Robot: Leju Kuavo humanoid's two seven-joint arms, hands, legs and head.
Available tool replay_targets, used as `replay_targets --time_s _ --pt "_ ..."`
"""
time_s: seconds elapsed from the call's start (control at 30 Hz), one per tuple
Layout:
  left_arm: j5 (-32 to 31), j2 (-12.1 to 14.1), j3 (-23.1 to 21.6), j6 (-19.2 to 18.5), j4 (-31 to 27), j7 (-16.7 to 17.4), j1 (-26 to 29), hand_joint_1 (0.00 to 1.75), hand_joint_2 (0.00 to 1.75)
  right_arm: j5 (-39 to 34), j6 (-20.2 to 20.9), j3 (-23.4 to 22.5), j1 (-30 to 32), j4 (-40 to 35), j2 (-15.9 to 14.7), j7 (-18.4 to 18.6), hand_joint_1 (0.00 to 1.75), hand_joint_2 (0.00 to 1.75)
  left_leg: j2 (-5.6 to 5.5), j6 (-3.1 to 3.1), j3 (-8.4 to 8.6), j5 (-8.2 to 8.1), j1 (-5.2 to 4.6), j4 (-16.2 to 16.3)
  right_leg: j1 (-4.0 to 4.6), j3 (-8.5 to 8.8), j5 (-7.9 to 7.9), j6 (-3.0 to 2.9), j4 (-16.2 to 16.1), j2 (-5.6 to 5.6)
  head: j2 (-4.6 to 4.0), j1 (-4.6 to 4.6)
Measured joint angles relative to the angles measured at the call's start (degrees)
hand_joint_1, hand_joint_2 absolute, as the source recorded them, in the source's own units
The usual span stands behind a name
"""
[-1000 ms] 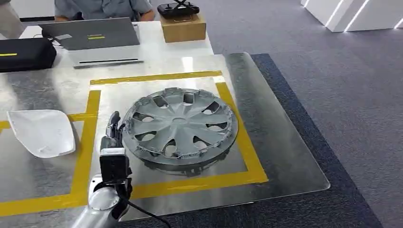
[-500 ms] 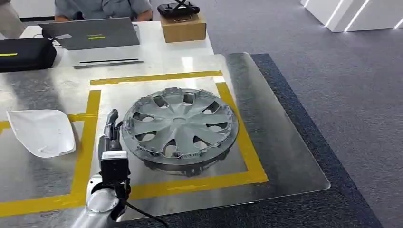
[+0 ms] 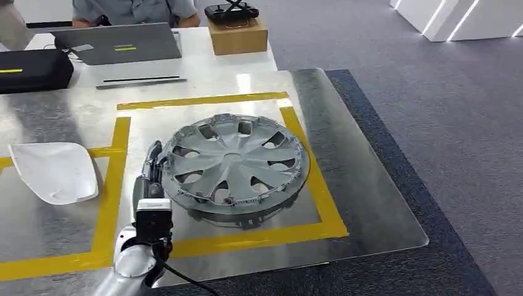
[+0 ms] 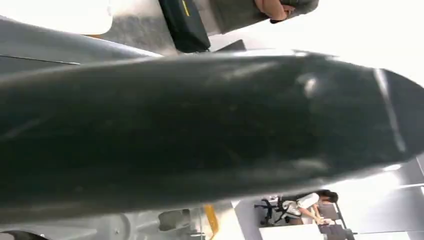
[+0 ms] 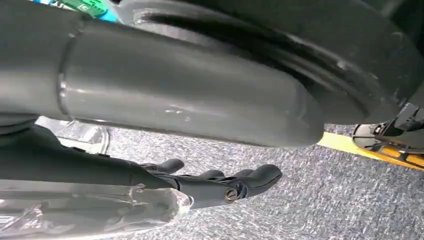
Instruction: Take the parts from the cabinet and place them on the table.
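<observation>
A silver hubcap (image 3: 234, 163) lies flat on the metal-topped table (image 3: 364, 185), inside a square of yellow tape (image 3: 311, 176). My left hand (image 3: 150, 176) stands at the hubcap's left rim with its fingers stretched out along the edge, touching or nearly touching it and gripping nothing. A white curved part (image 3: 54, 171) lies on the table further left. In the right wrist view my right hand (image 5: 220, 182) hangs over grey carpet with its fingers extended and nothing in them.
Behind the metal sheet are a laptop (image 3: 120, 43), a black case (image 3: 34, 69) and a cardboard box (image 3: 237, 36) with a controller on top. A person (image 3: 132, 9) sits at the far side. Carpet lies to the right of the table edge.
My left hand drew slightly away from the hubcap's rim, then came back against it. The hubcap and the white part have stayed in place.
</observation>
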Motion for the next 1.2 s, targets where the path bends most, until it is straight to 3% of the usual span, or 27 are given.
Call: replay_targets --time_s 0.87,1.2 --pt "-1.3 0.5 0.0 0.0 -0.7 -0.4 1.1 0.0 0.0 -0.3 1.5 -0.8 0.1 0.0 0.1 -2.8 0.0 0.0 0.0 0.0 0.0 0.0 0.0 0.0 0.0 0.0 0.0 0.0 0.0 0.0 0.0 0.0" --pt "-2.1 0.2 0.1 3.1 -1.4 -0.4 2.0 0.0 0.0 0.0 0.6 -0.8 0.1 0.0 0.2 -3.1 0.0 0.0 0.0 0.0 0.0 0.0 0.0 0.0 0.0 0.0 -0.01 0.0 0.0 0.01 0.0 -0.02"
